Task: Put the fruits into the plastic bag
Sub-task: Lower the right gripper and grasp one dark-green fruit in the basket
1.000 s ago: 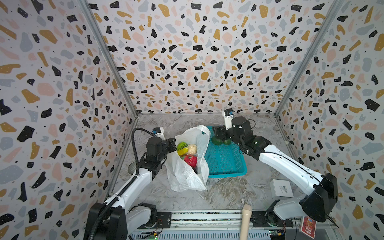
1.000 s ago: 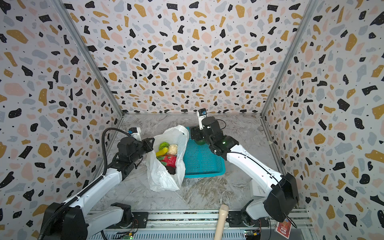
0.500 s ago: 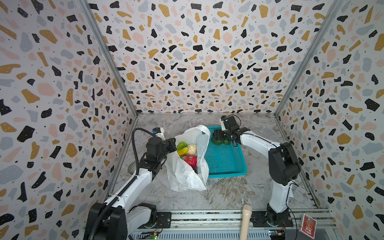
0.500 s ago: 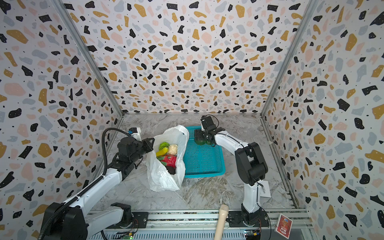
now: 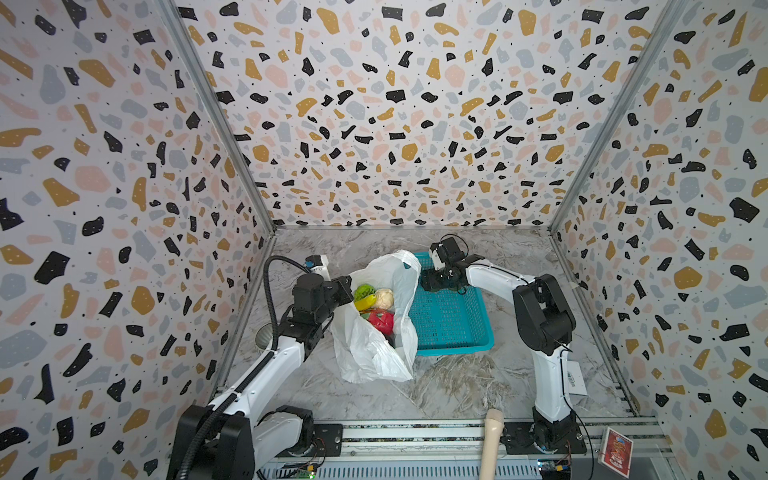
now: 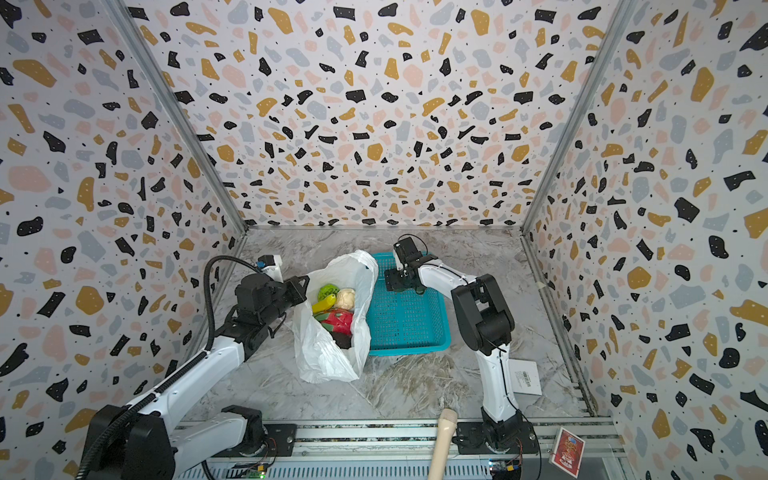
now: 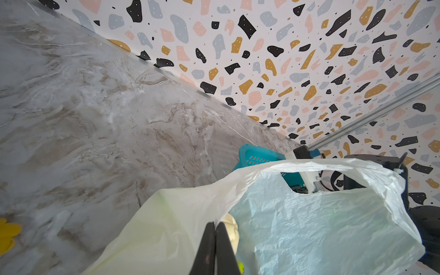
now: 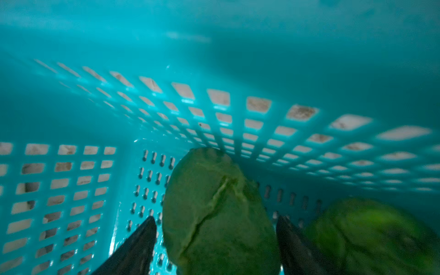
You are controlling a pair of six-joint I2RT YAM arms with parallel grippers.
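With twelve o'clock at the back wall of the tabletop, the left gripper (image 5: 348,287) is standing at the nine o'clock side of the plastic bag (image 5: 374,353). Its jaws are pressing together on the bag's rim. The left wrist view is showing thin white film pinched between the black fingers (image 7: 207,247). This gripper is holding where it was a second ago and is keeping the mouth gaping open. Inside the bag are lying the light-green bumpy ball (image 5: 363,291), the beige lump (image 5: 384,297), the banana (image 5: 362,306) and the red fruit (image 5: 383,322). Something dark is sitting below them, too hidden to name.

Just beside the bag, at its three o'clock, the teal basket (image 5: 457,348) is sitting. This is where things are changing. A second ago the right gripper (image 5: 433,283) was poised over the basket's eleven o'clock corner, and it is now reaching down inside that corner. The right wrist view is showing its jaws spread on either side of a dark green fruit (image 8: 219,209). A sliver of mesh is still showing beside one finger, so nothing is clamped yet. A second green fruit (image 8: 371,235) is lying just beside it.

I judge that the next pick is starting. Most of the fruits are bagged and at least two are waiting in the basket.
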